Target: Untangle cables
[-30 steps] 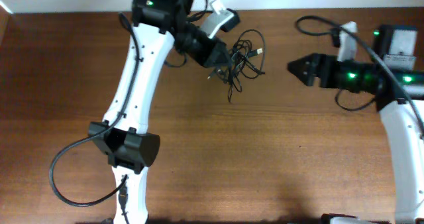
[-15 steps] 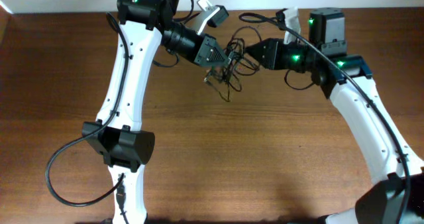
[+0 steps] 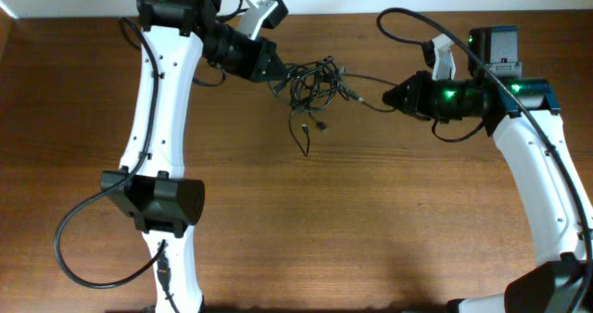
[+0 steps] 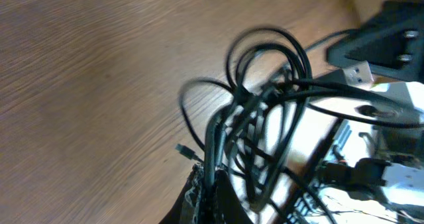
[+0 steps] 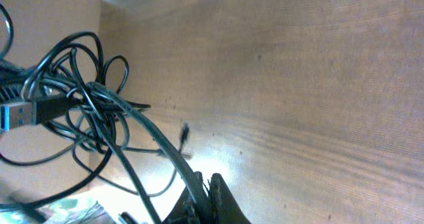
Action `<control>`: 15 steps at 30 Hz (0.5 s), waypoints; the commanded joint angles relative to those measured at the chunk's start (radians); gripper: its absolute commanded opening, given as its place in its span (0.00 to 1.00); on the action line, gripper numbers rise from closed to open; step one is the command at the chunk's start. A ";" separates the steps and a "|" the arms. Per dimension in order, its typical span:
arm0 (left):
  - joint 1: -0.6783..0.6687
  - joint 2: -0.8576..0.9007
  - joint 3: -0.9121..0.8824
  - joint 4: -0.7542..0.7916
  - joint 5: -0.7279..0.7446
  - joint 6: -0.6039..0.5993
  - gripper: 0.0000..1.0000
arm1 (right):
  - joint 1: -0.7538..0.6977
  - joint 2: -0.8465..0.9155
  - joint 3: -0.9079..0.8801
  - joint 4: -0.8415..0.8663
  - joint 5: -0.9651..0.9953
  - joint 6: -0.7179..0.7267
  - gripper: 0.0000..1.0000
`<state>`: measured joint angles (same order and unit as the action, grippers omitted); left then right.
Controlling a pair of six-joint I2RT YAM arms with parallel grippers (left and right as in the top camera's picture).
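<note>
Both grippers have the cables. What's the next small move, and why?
Probably draw the right gripper slightly away from the left gripper. Both are shut on the cables; one strand runs out rightward, but the knot sits by the left.

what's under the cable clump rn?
Only bare wooden table shows beneath the cables, which are strung between the left gripper and right gripper. Whether the clump's underside touches the wood is hidden by its own loops.

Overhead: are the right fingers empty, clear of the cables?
No, a thin strand from the cable clump runs straight into the shut right fingers.
</note>
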<state>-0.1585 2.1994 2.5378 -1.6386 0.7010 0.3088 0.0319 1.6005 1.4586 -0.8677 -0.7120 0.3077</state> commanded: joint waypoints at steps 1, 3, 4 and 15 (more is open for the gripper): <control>0.130 -0.005 0.023 0.003 -0.333 -0.058 0.00 | -0.051 -0.033 0.006 -0.065 0.124 -0.023 0.04; 0.158 -0.005 0.023 0.006 -0.388 -0.059 0.00 | -0.051 -0.034 0.006 -0.126 0.174 -0.042 0.04; 0.166 -0.005 0.023 0.007 -0.400 -0.060 0.00 | -0.051 -0.035 0.006 -0.156 0.200 -0.050 0.04; 0.186 -0.005 0.023 0.036 -0.677 -0.192 0.00 | -0.051 -0.035 0.006 -0.384 0.377 -0.121 0.04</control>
<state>0.0551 2.2002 2.5389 -1.6039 0.0952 0.1745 -0.0235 1.5940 1.4651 -1.2510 -0.4061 0.2028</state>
